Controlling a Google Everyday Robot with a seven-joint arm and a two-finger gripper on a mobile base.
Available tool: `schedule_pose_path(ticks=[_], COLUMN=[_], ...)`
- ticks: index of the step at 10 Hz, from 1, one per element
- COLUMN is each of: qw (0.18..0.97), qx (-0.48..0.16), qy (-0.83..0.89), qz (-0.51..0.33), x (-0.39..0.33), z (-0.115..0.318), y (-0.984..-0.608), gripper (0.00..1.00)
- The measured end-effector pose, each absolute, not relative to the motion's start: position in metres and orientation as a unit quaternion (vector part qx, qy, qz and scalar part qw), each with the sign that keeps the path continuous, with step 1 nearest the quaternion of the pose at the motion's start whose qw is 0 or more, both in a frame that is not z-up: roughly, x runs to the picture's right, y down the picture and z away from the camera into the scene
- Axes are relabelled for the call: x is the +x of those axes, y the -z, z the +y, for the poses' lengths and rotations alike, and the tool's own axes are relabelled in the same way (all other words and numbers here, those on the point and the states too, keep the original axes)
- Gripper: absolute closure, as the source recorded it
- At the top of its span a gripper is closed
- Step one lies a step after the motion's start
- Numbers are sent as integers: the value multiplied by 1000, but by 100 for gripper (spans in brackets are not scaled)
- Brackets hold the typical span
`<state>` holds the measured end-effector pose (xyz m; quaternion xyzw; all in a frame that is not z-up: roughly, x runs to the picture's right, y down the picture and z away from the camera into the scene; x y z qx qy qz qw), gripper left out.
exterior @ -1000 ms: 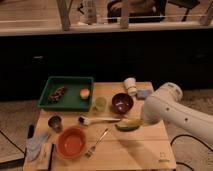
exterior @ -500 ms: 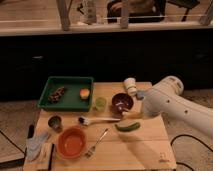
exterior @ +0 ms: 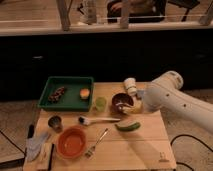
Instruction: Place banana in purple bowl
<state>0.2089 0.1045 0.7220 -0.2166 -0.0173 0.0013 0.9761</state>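
Setting: pale wooden worktop point(exterior: 145, 147) is standing before a dark wall, carrying every item.
Banana: small pale-yellow curved banana point(exterior: 132, 106) is resting over the bowl's right rim at the gripper's tip, apparently positioned for the drop.
Bowl: small round dark purple bowl point(exterior: 117, 99) is sitting mid-worktop, mouth up, ready to receive it.
Gripper: two-finger gripper point(exterior: 136, 105) is hovering just right of the bowl, against the banana; it is clamping it.
Arm: white rounded arm point(exterior: 172, 97) is reaching in from the right, away from the left-hand clutter.
Neighbours: green curved cucumber-like vegetable point(exterior: 128, 126) is lying just in front of the bowl; larger orange bowl point(exterior: 72, 144) is sitting well apart, front-left.
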Motion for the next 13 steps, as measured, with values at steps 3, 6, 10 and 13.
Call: schedule_pose_path(ticks=[3,6,10,13], qw=[976,976,976,976], qx=[-216,-215,-214,-212], qy=[-12,-19,-27,-32], qz=[-17,-18,-20,-27], x=[211,213,216,212], z=[87,78,71,65], y=[-735,-745,-761,-771], gripper=[96,96,96,96])
